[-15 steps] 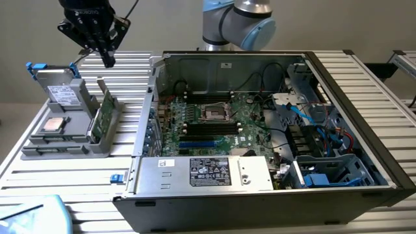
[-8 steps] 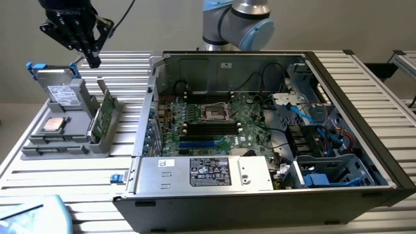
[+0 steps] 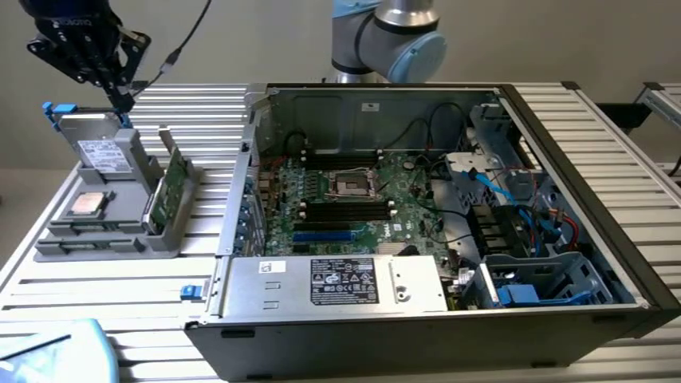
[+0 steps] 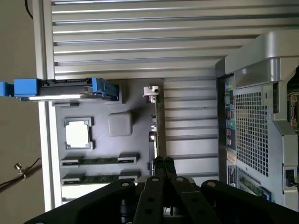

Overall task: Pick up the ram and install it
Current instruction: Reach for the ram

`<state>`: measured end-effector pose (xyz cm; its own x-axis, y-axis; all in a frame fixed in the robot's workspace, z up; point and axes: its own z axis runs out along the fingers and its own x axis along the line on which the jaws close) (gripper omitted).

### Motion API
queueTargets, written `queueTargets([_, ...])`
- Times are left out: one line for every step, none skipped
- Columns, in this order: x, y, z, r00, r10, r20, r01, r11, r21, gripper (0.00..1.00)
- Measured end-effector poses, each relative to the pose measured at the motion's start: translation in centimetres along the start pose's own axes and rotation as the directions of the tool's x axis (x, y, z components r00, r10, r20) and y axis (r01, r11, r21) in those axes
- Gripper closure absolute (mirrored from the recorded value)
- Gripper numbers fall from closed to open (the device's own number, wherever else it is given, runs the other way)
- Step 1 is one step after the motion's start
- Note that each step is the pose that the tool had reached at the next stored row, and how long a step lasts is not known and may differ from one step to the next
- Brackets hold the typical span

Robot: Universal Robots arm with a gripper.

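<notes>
Two ram sticks lie flat side by side in the grooves of a grey parts tray; the second stick is beside the first. In the exterior view the tray sits at the left, outside the computer case. My gripper hangs above the tray's right side, near the upright green board, well clear of the ram. In the wrist view its black fingers are pressed together with nothing between them, so my gripper is shut and empty.
The tray also holds a hard drive with blue tabs, a square silver processor and an upright green board. The open computer case fills the exterior view's right, its motherboard showing black memory slots.
</notes>
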<state>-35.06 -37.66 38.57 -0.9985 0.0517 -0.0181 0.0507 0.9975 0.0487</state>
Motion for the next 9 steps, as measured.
queueTargets([0.4, -0.02, 0.02, 1.0, -0.001, 0.0, 0.001, 1.0, 0.0, 0.89])
queueTargets([0.9, -0.04, 0.03, 1.0, -0.002, -0.0002, 0.002, 1.0, 0.0, 0.89])
queueTargets([1.3, -0.06, 0.05, 1.0, -0.003, -0.0003, 0.003, 1.0, 0.0001, 0.89])
queueTargets([1.7, -0.08, 0.08, 1.0, -0.004, -0.0003, 0.004, 1.0, -0.0001, 0.89])
queueTargets([2.2, -0.1, 0.1, 1.0, -0.005, -0.0004, 0.005, 1.0, 0.0, 0.89])
queueTargets([2.6, -0.13, 0.13, 1.0, -0.006, -0.0003, 0.006, 1.0, -0.0001, 0.89])
queueTargets([3.0, -0.15, 0.15, 1.0, -0.007, -0.0004, 0.007, 1.0, -0.0001, 0.89])
queueTargets([3.5, -0.18, 0.17, 1.0, -0.008, -0.0004, 0.008, 1.0, -0.0001, 0.89])
queueTargets([3.9, -0.2, 0.2, 1.0, -0.008, -0.0005, 0.008, 1.0, -0.0001, 0.89])
